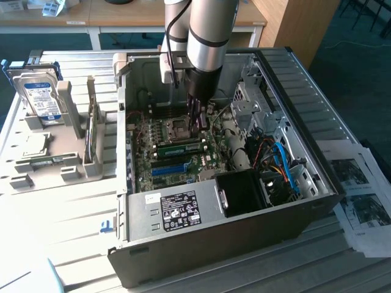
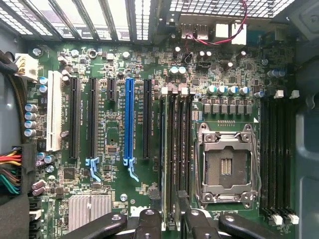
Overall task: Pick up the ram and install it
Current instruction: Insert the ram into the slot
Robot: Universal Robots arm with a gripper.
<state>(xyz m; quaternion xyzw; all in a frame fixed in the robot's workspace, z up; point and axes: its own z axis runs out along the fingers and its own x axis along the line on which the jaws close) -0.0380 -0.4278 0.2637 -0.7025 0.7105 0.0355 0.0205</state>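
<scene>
- Slatted grey counter (image 1: 67, 207) carries an open PC case (image 1: 244, 226). Printed sheets (image 1: 360, 195) lie at the exterior view's right.
- Wooden desk (image 1: 122, 15) and blue floor sit behind.
- ram (image 1: 180, 148) stands in a motherboard slot beside the CPU socket (image 2: 224, 164).
- gripper (image 2: 170, 215) has its fingers apart, straddling the ram's near end. Contact is unclear.
- Arm is cut off at the top edge. In the wrist view the ram is edge-on, so its label is unreadable.

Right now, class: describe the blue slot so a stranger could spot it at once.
Look inside the open computer case, at the green board on its floor. In the row of long slots there, the blue slot is the only blue one: those either side are black, and a white slot sits further off.
</scene>
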